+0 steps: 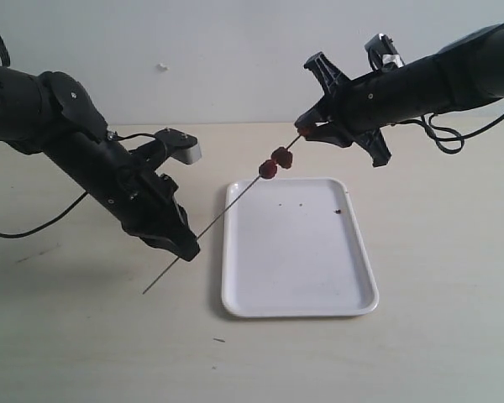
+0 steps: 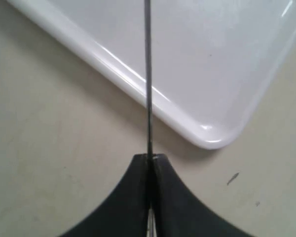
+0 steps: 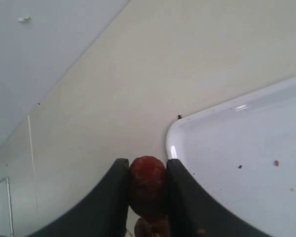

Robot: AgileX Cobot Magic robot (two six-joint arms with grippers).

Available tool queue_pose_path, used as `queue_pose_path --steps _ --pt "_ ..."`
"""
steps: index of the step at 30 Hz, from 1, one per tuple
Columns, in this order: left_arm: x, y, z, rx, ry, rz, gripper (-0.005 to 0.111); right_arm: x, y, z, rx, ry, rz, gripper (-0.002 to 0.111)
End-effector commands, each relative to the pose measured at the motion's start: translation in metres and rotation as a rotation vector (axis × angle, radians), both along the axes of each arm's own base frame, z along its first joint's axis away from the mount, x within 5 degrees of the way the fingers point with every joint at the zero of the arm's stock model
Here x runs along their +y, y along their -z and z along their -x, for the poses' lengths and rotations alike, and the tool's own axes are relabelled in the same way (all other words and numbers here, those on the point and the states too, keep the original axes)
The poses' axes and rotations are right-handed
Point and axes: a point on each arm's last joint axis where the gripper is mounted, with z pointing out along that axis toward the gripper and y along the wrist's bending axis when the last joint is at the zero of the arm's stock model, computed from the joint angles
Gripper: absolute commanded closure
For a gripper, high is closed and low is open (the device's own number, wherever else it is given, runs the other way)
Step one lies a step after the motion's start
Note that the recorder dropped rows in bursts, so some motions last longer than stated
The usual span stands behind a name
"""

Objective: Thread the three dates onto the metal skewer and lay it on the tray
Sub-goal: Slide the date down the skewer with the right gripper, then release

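Scene: a pale tabletop [image 1: 420,353] had a white tray [image 1: 225,285] lying in the middle, and a black robot arm reached in from each side.
Skewer: a thin metal skewer [image 1: 227,211] was held in the air on a slant. Its low end hung over the table left of the tray and its high end was above the tray's far edge.
Left gripper: the left gripper [image 1: 189,248] was pinched tight on the skewer near its low end, with a short tail of rod sticking out below the jaws.
Threaded dates: two dates [image 1: 268,169] sat on the upper part of the skewer, touching each other, above the tray's far left corner.
Third date: the third date [image 3: 148,180] was clamped between the fingers of the right gripper [image 1: 306,131] at the skewer's high tip. Whether the tip had entered it could not be told.
Step in hand: threading the last date, by the look of it.
Next move: it probably called for pushing that date down the rod, in line with it, while the left grip stayed steady. After that came letting go and lowering the skewer flat onto the tray.
Tray surface: bare apart from a few dark specks [image 1: 339,211].
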Motion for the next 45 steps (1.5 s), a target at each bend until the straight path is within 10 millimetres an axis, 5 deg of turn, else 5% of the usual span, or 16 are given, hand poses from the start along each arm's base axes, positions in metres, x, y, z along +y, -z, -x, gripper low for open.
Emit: queue_pose_path --steps 1,9,21,29,36,45 --pt "-0.003 -0.003 -0.001 -0.013 -0.024 0.025 0.107 -0.001 -0.007 0.000 -0.022 -0.018 0.000 0.082" --pt "-0.007 -0.005 -0.004 -0.068 -0.007 0.078 0.107 0.025 -0.007 0.002 -0.054 -0.054 0.037 0.082" --pt "-0.008 -0.007 -0.013 -0.128 -0.084 0.100 0.107 0.024 -0.007 0.001 -0.176 -0.176 0.177 0.082" --pt "-0.006 -0.006 -0.012 -0.140 -0.060 0.075 0.107 0.022 -0.007 0.000 -0.250 -0.252 0.272 0.050" --pt "-0.006 -0.006 -0.013 -0.143 -0.067 0.075 0.107 0.021 -0.009 0.004 -0.267 -0.333 0.344 0.045" --pt "-0.004 -0.003 -0.008 -0.108 -0.036 0.045 0.107 -0.005 -0.050 0.012 -0.375 -0.339 0.423 0.045"
